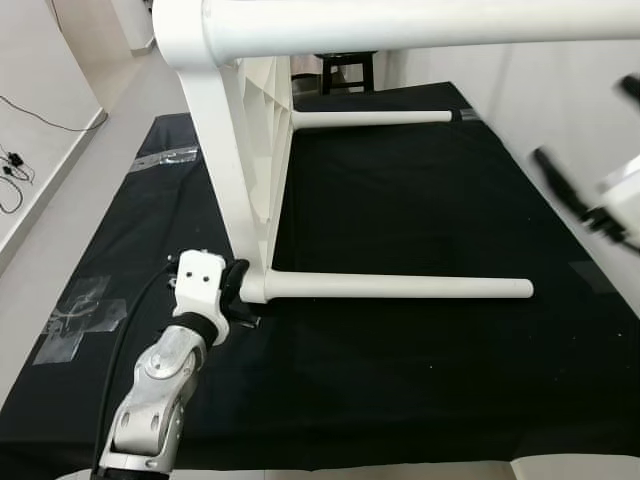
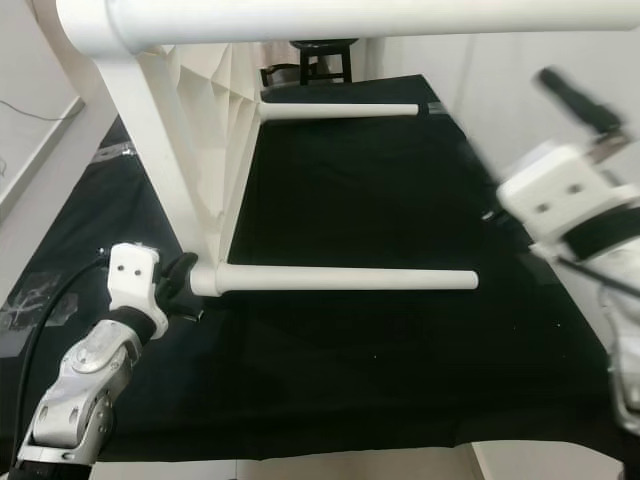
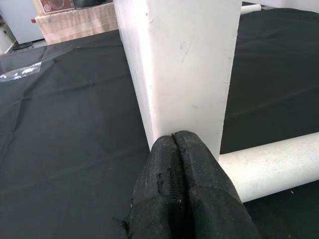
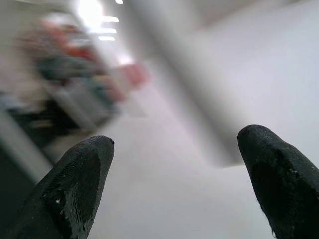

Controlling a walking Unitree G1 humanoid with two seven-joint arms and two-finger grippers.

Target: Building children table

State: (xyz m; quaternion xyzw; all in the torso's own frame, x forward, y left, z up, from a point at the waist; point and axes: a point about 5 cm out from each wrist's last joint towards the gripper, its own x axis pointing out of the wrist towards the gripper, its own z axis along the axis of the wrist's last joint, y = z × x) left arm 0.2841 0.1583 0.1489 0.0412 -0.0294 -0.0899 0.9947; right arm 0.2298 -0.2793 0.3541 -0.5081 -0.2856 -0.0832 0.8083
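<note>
White children's table (image 1: 245, 150) lies tipped on its side on a black cloth (image 1: 400, 340) spread over a worktop; everything below is placed relative to that table. To its left, pale floor with strips of clear tape (image 1: 75, 320) at the cloth's edge, and a thin dark cable (image 1: 20, 170) further out by the wall. Left gripper (image 1: 237, 287) sits at the table's lower corner, fingers pressed together with nothing between them, tips touching the white corner post just beside the socket of the lower leg (image 1: 400, 287). That leg runs out horizontally to the right from the corner, lying on or just above the cloth. A second leg (image 1: 372, 118) juts the same way from the far corner. A third leg (image 1: 420, 22) crosses overhead along the top of the view, close to the camera. Behind the table, a small dark stool (image 1: 345, 68). Right of the table, well apart from it, the right gripper (image 4: 174, 174) is raised in the air and motion-blurred, its two black fingers spread wide, empty.
</note>
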